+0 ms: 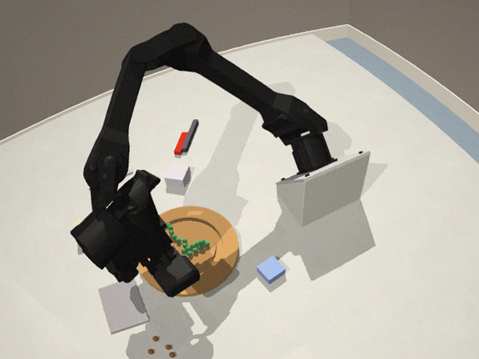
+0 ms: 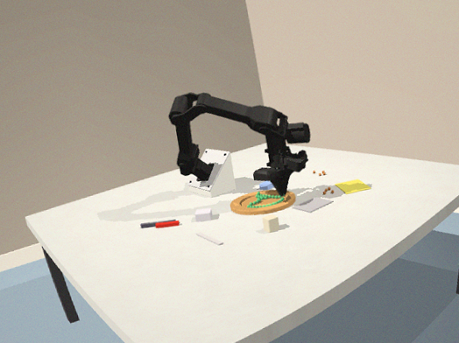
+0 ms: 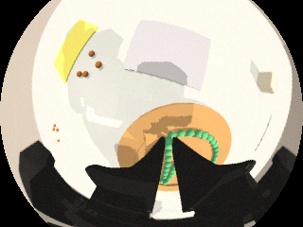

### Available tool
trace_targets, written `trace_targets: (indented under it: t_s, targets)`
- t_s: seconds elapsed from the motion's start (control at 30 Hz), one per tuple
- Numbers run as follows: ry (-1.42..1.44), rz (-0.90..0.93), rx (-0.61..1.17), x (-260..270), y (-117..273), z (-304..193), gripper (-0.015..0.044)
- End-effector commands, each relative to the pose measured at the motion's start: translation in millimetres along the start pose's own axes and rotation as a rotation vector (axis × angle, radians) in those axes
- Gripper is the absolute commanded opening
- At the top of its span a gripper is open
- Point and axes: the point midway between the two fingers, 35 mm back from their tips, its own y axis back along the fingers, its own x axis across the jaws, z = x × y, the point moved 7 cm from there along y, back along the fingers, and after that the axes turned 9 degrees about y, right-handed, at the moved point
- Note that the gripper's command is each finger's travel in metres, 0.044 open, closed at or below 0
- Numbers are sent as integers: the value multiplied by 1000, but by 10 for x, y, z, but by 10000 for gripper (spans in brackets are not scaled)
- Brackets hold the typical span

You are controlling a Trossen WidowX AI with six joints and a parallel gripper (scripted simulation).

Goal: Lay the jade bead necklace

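Item one, the arm: I had it rising from the white wedge-shaped mount, bent at a high elbow, with its forearm reaching across and its wrist angled down over the bead board.

Item two, the fingers: pointed downward, tips low at the board, closed on a strand of the necklace. From the top I could not see the tips, as the wrist housing covered them.

Item three, the jade bead necklace: green, one part gripped, the rest on the board. My wrist view showed a curved strand to one side of the tips and doubled strands between the fingers' outlines; the top view showed beads bunched across the middle, inside the groove rather than seated around it.

Item four, the round bead board: orange-brown, flat on the table, partly shadowed and partly hidden by the wrist from above.

Item five, surroundings: a grey flat square near the board, a blue block between board and mount, and a cream cube standing apart from the board
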Motion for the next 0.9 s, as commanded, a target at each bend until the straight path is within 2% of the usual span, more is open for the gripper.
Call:
trace_targets:
  t_s: [0.0,0.2,0.73,0.77,0.87]
  targets:
    - [-1,4,4,17,-48,3,0]
    - [-1,4,4,17,-89,2,0]
    - [-2,4,3,16,-11,3,420]
    - [-2,3,3,7,-45,2,440]
    - [-1,4,4,6,-7,2,440]
